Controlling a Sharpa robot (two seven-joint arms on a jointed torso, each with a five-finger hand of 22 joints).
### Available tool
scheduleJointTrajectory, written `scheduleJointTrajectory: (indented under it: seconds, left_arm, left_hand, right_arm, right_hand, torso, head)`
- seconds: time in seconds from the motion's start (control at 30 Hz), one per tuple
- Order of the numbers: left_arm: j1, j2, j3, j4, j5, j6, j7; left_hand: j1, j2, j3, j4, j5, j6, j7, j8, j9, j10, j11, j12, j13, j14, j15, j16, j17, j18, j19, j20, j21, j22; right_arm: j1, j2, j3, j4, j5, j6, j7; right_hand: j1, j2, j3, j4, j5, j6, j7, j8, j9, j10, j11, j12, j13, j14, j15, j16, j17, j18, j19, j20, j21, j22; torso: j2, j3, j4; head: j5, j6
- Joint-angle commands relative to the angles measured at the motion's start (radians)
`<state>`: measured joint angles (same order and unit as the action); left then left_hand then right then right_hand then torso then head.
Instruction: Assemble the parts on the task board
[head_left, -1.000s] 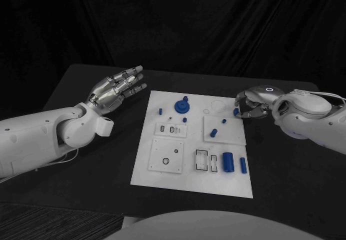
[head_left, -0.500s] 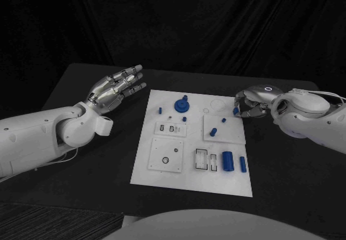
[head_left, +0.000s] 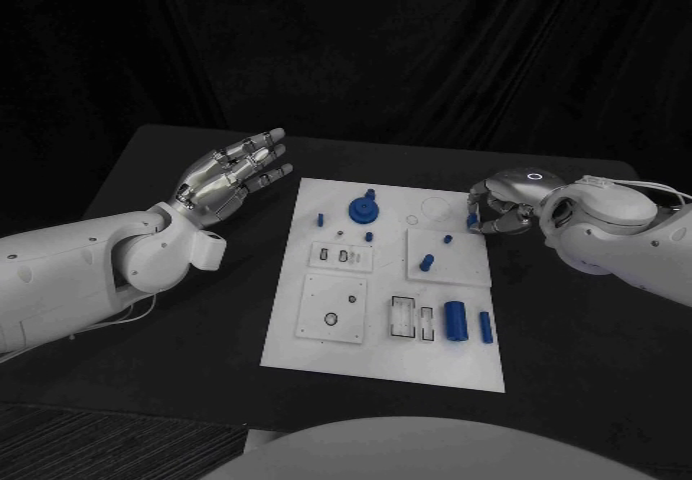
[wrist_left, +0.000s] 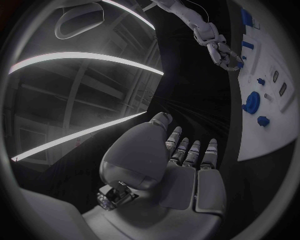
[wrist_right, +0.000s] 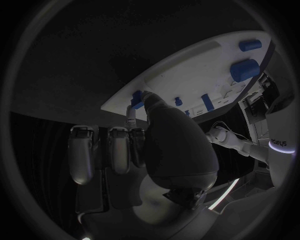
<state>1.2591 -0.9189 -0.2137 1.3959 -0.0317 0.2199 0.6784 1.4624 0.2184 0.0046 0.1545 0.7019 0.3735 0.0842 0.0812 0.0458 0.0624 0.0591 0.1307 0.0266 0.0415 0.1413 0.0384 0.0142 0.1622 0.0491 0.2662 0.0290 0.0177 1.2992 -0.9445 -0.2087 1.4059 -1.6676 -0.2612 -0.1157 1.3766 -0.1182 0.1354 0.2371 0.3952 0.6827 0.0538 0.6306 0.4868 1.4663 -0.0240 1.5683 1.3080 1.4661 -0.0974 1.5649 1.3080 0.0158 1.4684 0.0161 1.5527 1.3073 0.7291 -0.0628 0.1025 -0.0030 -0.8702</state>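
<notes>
My right robot hand (head_left: 498, 212) pinches a blue peg (head_left: 472, 221) at the task board's (head_left: 382, 352) two o'clock edge (left robot hand (head_left: 231, 177) spread wide, idle); next I'd seat it.

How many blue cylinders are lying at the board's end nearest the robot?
2: a thick blue cylinder and a thinner blue cylinder beside it, nearer the task board's right edge. None seems hidden there.

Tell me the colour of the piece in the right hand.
Blue piece, pinched by right hand; right wrist view shows it best.

Task board (head_left: 382, 360) mid-table, left hand (head_left: 231, 180) off its left, right hand (head_left: 502, 205) at its far right edge.
</notes>
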Motion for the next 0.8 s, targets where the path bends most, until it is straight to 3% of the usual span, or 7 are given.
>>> scheduleJointTrajectory:
  seconds: [0.03, 0.3, 0.53, 0.67, 0.8]
  left_arm:
    - [-0.001, 0.002, 0.001, 0.002, 0.001, 0.014, 0.017]
    - [-0.001, 0.0, 0.001, 0.002, 0.001, 0.015, 0.017]
    - [-0.001, -0.003, 0.001, 0.003, 0.001, 0.015, 0.017]
    - [-0.001, -0.006, 0.001, 0.005, 0.001, 0.015, 0.016]
    - [-0.001, -0.007, 0.001, 0.006, 0.001, 0.014, 0.014]
  left_hand:
    - [-0.011, -0.002, 0.005, 0.001, 0.005, -0.005, -0.003, 0.003, 0.0, -0.003, 0.002, -0.001, 0.0, -0.003, 0.003, 0.004, 0.001, 0.019, 0.004, 0.002, 0.003, 0.001]
    - [-0.011, -0.002, 0.005, 0.001, 0.005, -0.005, -0.003, 0.003, 0.0, -0.003, 0.002, -0.001, 0.0, -0.003, 0.003, 0.004, 0.001, 0.019, 0.004, 0.002, 0.003, 0.001]
    - [-0.013, -0.003, 0.009, 0.001, 0.004, -0.005, -0.004, 0.003, 0.0, -0.005, 0.001, -0.002, 0.0, -0.002, 0.003, 0.004, 0.001, 0.019, 0.004, 0.002, 0.003, 0.001]
    - [-0.013, -0.003, 0.009, 0.001, 0.004, -0.005, -0.004, 0.003, 0.0, -0.005, 0.001, -0.002, 0.0, -0.002, 0.003, 0.004, 0.001, 0.019, 0.004, 0.002, 0.003, 0.001]
    - [-0.013, -0.003, 0.009, 0.001, 0.004, -0.005, -0.004, 0.003, 0.0, -0.005, 0.001, -0.002, 0.0, -0.002, 0.003, 0.004, 0.001, 0.019, 0.004, 0.002, 0.003, 0.001]
  right_arm:
    - [-0.003, 0.002, 0.0, -0.002, -0.002, 0.004, -0.012]
    - [-0.003, 0.005, 0.0, -0.003, -0.002, -0.01, -0.011]
    - [-0.003, -0.001, 0.0, 0.008, -0.002, -0.051, -0.009]
    - [0.0, -0.012, 0.001, 0.036, -0.002, -0.1, -0.004]
    - [0.02, -0.024, 0.001, 0.083, -0.002, -0.13, -0.011]
  right_hand:
    - [0.004, 0.008, 0.002, -0.008, 0.008, 0.01, -0.002, 0.005, 0.001, 0.104, -0.007, 0.003, 0.263, 0.101, -0.006, -0.003, 0.247, -0.009, 0.089, -0.003, -0.005, 0.255]
    - [0.013, 0.018, 0.016, -0.022, 0.034, 0.046, -0.006, 0.01, 0.001, 0.104, -0.008, 0.003, 0.263, 0.101, -0.01, -0.003, 0.247, -0.009, 0.09, -0.008, -0.004, 0.255]
    - [0.012, 0.022, 0.022, -0.028, 0.022, 0.075, -0.007, 0.007, -0.003, 0.104, 0.001, 0.003, 0.263, 0.1, -0.005, -0.005, 0.244, -0.009, 0.09, -0.006, -0.004, 0.255]
    - [0.008, 0.02, 0.022, -0.028, 0.017, 0.082, -0.004, 0.002, -0.006, 0.104, 0.004, 0.003, 0.263, 0.1, -0.002, -0.006, 0.243, -0.009, 0.089, -0.004, -0.005, 0.255]
    - [0.007, 0.02, 0.023, -0.028, 0.016, 0.089, -0.001, -0.003, -0.009, 0.104, 0.007, 0.003, 0.263, 0.1, 0.0, -0.007, 0.241, -0.009, 0.089, -0.002, -0.005, 0.254]
  torso:
    - [0.0, 0.0003, 0.001]
    - [-0.001, 0.0001, 0.0017]
    - [-0.001, 0.0009, 0.0013]
    - [-0.001, 0.0004, 0.001]
    - [-0.001, 0.0001, -0.0005]
  head:
    - [-0.001, -0.002]
    - [0.0, -0.003]
    - [-0.002, -0.001]
    - [-0.001, -0.001]
    - [0.001, 0.0]
